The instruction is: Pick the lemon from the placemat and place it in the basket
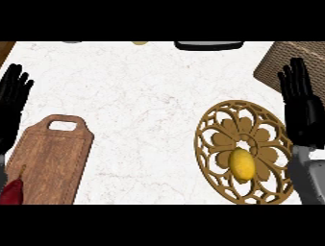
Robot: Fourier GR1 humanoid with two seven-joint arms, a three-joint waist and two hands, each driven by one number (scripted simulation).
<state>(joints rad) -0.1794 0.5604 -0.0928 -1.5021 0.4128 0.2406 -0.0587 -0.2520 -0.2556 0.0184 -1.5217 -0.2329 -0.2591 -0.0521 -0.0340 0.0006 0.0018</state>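
**Now I am getting ready to grab the lemon**

Right now I am only getting started. The lemon [243,164] is lying on the round gold placemat [222,126], a bit below its middle, and nothing is touching it. My right hand [300,98] is waiting at the right side, fingers straight and pointing up, holding nothing. It is sitting just beside the placemat's right edge. My left hand [3,108] is resting at the left edge, fingers up and open too.

I think my right hand is going to do the job, since it is nearer the lemon. Next it is needing to swing over the lemon, come down, and curl round it. Then it is needing to carry it to the basket [307,62], which is peeking in at the top right corner, behind my right hand.

On the left, a wooden cutting board [55,161] is lying well apart from the lemon, with something red [10,192] at its bottom corner. I see nothing blocking the way.
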